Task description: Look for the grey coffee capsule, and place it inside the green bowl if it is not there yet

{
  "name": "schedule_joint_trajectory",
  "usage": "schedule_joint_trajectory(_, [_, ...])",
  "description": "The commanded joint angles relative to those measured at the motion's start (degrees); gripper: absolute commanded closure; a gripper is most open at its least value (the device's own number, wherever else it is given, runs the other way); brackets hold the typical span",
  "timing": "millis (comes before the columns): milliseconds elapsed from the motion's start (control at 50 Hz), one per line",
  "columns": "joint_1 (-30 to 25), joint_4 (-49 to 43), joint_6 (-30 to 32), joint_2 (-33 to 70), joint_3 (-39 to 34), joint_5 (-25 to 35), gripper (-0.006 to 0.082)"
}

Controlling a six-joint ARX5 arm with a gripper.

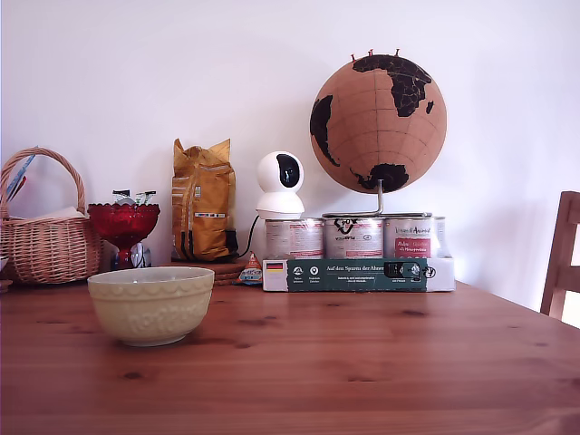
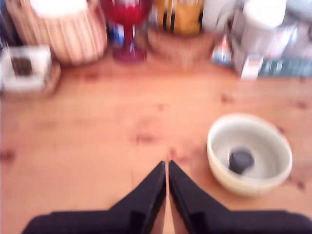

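Note:
The green bowl (image 1: 150, 304) stands on the wooden table at the exterior view's left, pale yellowish-green with an embossed band. In the blurred wrist view the green bowl (image 2: 249, 154) holds a dark grey coffee capsule (image 2: 241, 160) on its bottom. From the exterior view the bowl's inside is hidden. My gripper (image 2: 167, 165) shows only in the wrist view, black fingers pressed together with nothing between them, hovering above bare table a short way from the bowl. The arm does not appear in the exterior view.
Along the back stand a wicker basket (image 1: 45, 237), a red glass dish (image 1: 123, 224), a yellow bag (image 1: 203, 201), a white camera (image 1: 279, 185) and a cork globe (image 1: 379, 123) on tins in a box (image 1: 356, 273). A chair (image 1: 562, 258) is at the right.

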Motion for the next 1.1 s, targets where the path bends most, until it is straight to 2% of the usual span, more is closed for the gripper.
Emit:
schedule_joint_trajectory(0, [0.11,4.07,0.37,-0.39,-0.17,-0.02,0.0791])
schedule_joint_trajectory(220, [0.09,16.76,0.15,-0.39,-0.17,0.02,0.0791])
schedule_joint_trajectory(420, [0.09,20.68,0.11,-0.44,-0.17,0.02,0.0791])
schedule_joint_trajectory(700, [0.09,20.37,0.11,-0.44,-0.17,0.02,0.0791])
schedule_joint_trajectory(940, [0.07,13.55,0.15,-0.37,-0.17,0.00,0.0791])
schedule_joint_trajectory(1080, [0.09,12.68,0.17,-0.35,-0.17,-0.02,0.0791])
